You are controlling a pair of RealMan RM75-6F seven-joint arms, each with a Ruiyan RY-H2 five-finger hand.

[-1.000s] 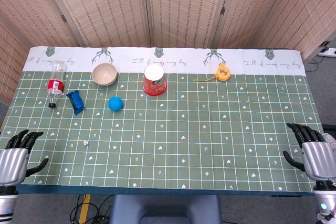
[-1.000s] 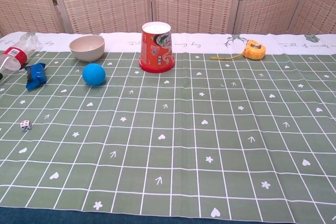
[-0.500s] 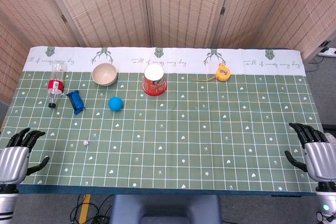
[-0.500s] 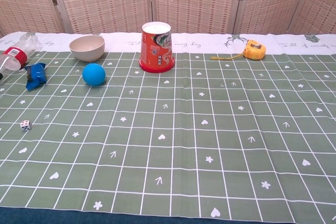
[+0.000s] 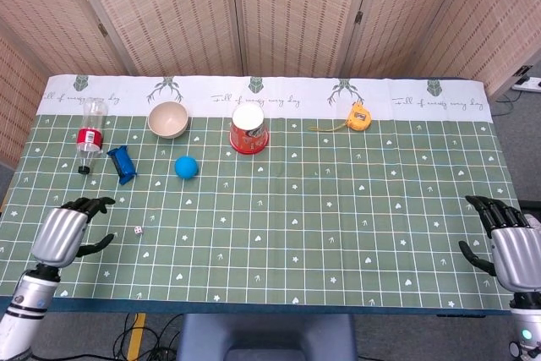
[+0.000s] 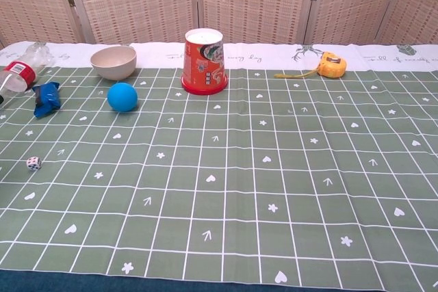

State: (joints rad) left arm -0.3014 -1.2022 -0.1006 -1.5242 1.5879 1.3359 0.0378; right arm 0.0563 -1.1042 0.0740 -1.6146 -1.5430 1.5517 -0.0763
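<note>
left hand [image 5: 63, 234] lower left of head view, fingers spread, holding nothing — die [image 5: 137, 230] sits just to its right on the green cloth [image 5: 321, 226]. right hand [image 5: 511, 251] empty and spread at lower right. likely best to pinch the small die gently from above.

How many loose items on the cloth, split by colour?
Blue: 2, ball and wrapper
Red and white: 1, upturned cup
Clear with red label: 1, bottle
Beige: 1, bowl
Yellow: 1, tape measure
White: 1, die
Total: 7
</note>
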